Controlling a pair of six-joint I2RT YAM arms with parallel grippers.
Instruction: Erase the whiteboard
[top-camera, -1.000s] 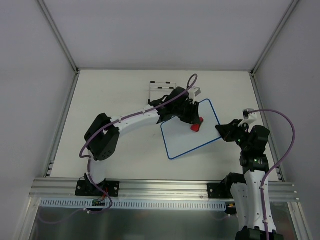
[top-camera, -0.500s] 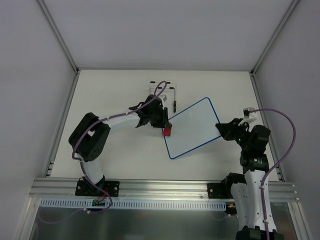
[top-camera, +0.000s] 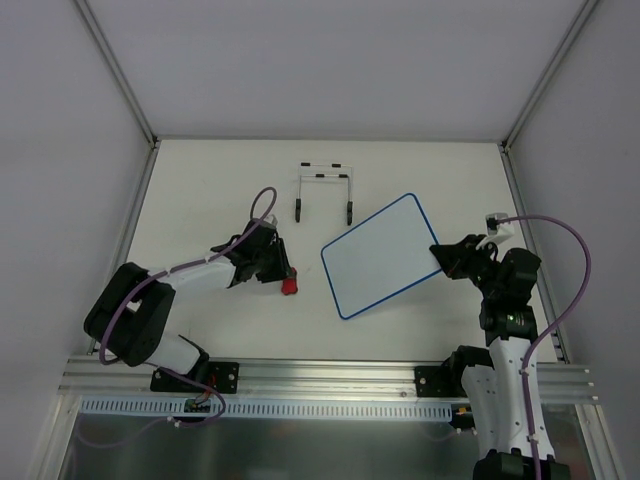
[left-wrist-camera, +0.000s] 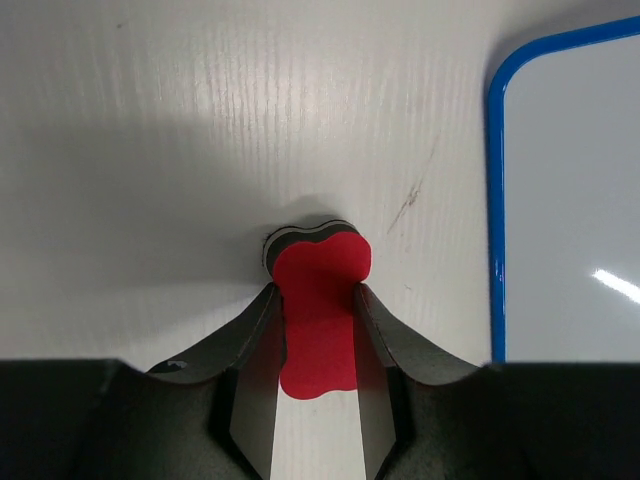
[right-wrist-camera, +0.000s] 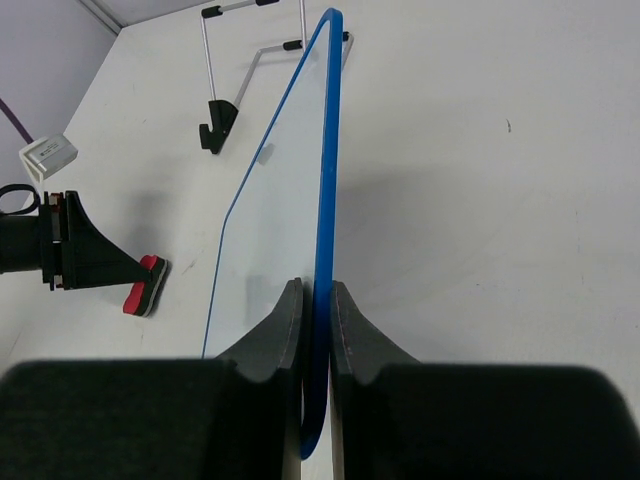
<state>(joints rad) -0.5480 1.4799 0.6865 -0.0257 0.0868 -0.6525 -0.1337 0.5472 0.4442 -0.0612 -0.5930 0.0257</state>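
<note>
White tabletop (top-camera: 220, 190) fills the floor of a grey-walled enclosure, with a ribbed aluminium rail (top-camera: 330, 375) running along its near edge where both arms are bolted.

A small rectangular whiteboard with a thin blue rounded-corner frame (top-camera: 385, 255) sits right of the table's centre, turned at an angle so that one corner points toward the right arm. Its face shows plain white. The right gripper (top-camera: 440, 252) meets it at that right-hand corner. In the right wrist view the two dark fingers are closed against opposite faces of the board (right-wrist-camera: 275, 200), pinching its blue rim, with the right gripper (right-wrist-camera: 317, 290) seeing the board almost edge-on. Whether the board's far side rests on the table I cannot tell.

The left arm reaches forward and low over the table, well left of the board. The left gripper (top-camera: 282, 278) is closed around a small red bone-shaped eraser (top-camera: 289, 287). In the left wrist view the fingers press the narrow waist of the eraser (left-wrist-camera: 318, 320) from both sides, the left gripper (left-wrist-camera: 315, 295) pointing down at the table, and the board's blue frame (left-wrist-camera: 570, 200) stands apart to the right.

A silvery wire stand (top-camera: 325, 185) rests behind the eraser and board, touching neither.
</note>
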